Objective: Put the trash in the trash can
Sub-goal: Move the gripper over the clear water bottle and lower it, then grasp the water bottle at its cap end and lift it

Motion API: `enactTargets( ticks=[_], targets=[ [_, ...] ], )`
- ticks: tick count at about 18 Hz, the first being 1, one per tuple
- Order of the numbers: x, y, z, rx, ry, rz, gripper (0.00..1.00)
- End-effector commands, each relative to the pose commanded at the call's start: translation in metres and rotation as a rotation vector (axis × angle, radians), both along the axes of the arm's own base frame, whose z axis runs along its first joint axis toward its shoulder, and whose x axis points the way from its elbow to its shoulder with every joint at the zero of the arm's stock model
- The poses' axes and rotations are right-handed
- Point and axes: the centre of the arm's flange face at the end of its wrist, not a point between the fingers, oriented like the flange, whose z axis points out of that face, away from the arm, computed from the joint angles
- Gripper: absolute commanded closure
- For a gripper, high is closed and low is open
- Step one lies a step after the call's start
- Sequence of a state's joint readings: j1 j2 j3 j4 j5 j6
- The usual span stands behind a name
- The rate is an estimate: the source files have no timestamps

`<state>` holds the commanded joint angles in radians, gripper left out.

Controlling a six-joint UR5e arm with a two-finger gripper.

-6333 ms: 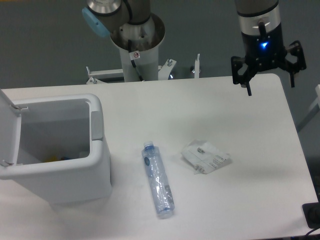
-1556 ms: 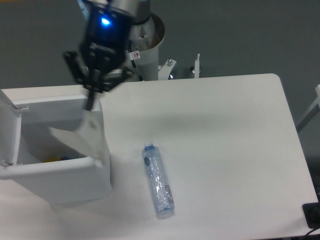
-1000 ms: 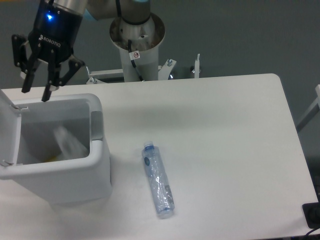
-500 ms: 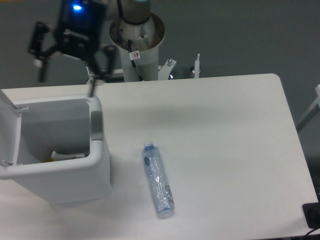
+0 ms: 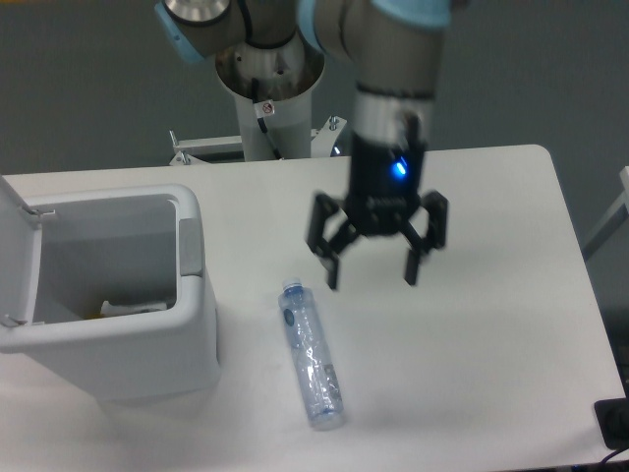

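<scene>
A clear plastic water bottle [image 5: 312, 356] with a blue label lies on the white table, cap end toward the back. My gripper [image 5: 372, 279] hangs open above the table, up and to the right of the bottle's cap, with nothing between its fingers. The white trash can [image 5: 197, 324] stands at the left with its lid swung open. Inside it, the white packet [image 5: 133, 306] shows near the bottom, partly hidden by the front wall.
The arm's grey pedestal [image 5: 267, 88] rises behind the table's back edge. A dark object [image 5: 614, 423] sits at the front right corner, beyond the table edge. Something yellow peeks out beside the packet in the can.
The gripper swung from above the can's back edge rightward and down to the table's middle, near the bottle. Earlier it carried the packet to the can and released it inside.
</scene>
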<state>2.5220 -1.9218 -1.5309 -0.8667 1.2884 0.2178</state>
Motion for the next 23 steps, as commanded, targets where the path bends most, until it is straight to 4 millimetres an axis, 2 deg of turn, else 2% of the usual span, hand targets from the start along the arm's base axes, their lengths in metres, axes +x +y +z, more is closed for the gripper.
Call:
enactTargets(
  ticks=[2,4,5,6,8,11,14,18,23],
  targets=[
    [0.003,0.021,-0.033,-0.055,-0.009,-0.036,0.0],
    [-0.001,0.039,-0.052,-0.073,-0.02,-0.047,0.0],
    [-0.001,0.043,-0.058,-0.078,-0.029,-0.05,0.0],
    [0.007,0.052,-0.074,-0.094,-0.043,-0.072,0.0],
    [0.006,0.059,-0.093,-0.112,-0.062,-0.08,0.0],
    [0.028,0.08,-0.129,-0.155,-0.088,-0.123,0.0],
    [0.039,0.087,-0.139,-0.165,-0.098,-0.141,0.0],
    [0.056,0.095,-0.17,-0.217,-0.106,-0.163,0.0],
    [0.057,0.096,-0.19,-0.253,-0.112,-0.165,0.0]
  ],
)
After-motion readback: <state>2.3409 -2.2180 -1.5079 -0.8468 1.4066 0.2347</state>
